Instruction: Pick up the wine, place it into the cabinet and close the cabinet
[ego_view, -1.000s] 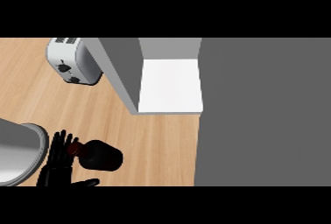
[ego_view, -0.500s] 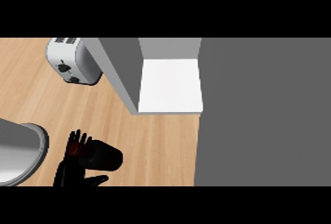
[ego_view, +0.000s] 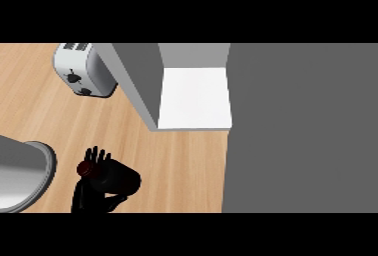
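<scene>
legible text: none | labels, brands, numbers, signs: none readable; toaster (ego_view: 85, 70): two dark knobs, no markings discernible; wine bottle (ego_view: 111, 176): no label legible; cabinet (ego_view: 193, 97): unmarked

there is a single view, from the robot's head, looking steeply down on the wooden counter (ego_view: 184, 165) from fairly near; the toaster (ego_view: 83, 70) sits at upper left, the open cabinet (ego_view: 193, 97) at top centre, a grey surface (ego_view: 303, 130) fills the right. the hand (ego_view: 92, 192) enters from the lower edge.
</scene>
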